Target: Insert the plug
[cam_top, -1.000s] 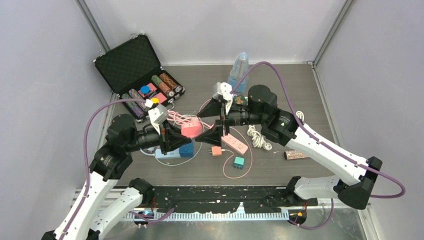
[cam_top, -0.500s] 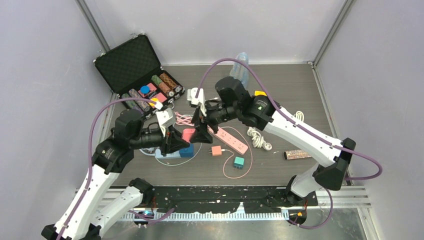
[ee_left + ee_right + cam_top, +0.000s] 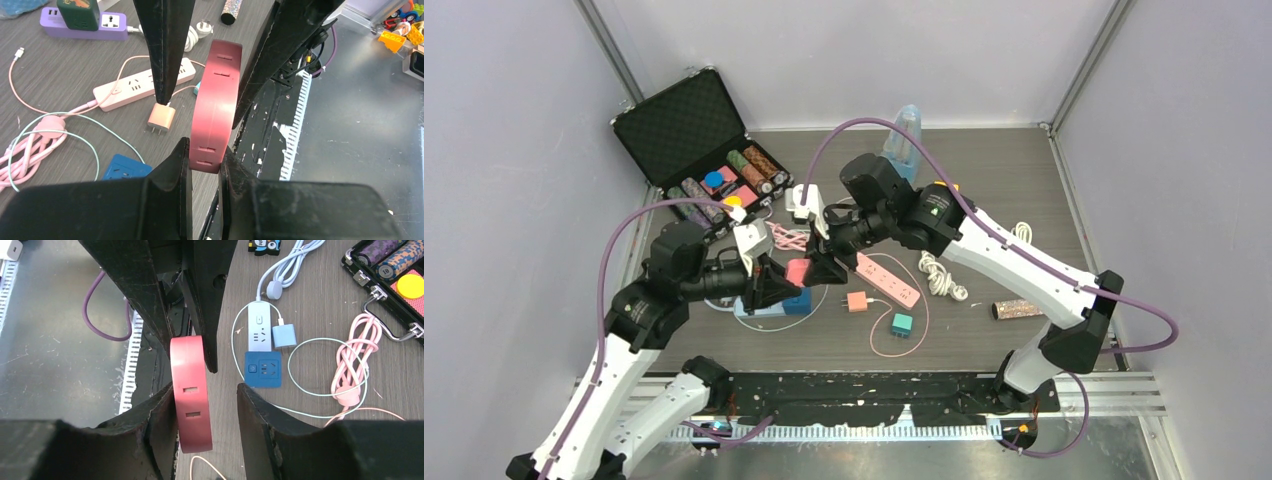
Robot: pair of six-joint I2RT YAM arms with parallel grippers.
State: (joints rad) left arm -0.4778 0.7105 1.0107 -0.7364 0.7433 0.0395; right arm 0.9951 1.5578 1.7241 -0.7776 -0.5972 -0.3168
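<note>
No legible text or markings except "10" on a poker chip

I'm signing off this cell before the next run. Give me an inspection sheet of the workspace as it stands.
Surface: dark wood-grain table, crowded mid-left.
Job's things: red adapter held off the table; pink strip, blue socket and pink plug lie on it.
Clutter: chip case open; bottle; glitter tube; teal cube.
Grippers: left gripper shut on the adapter; right gripper open, straddling it.
Cables: pink cable bundled; white coil beside the strip; purple arm cables arch overhead.
Surroundings: grey walls; toy blocks and a toy car beyond the metal edge.
</note>
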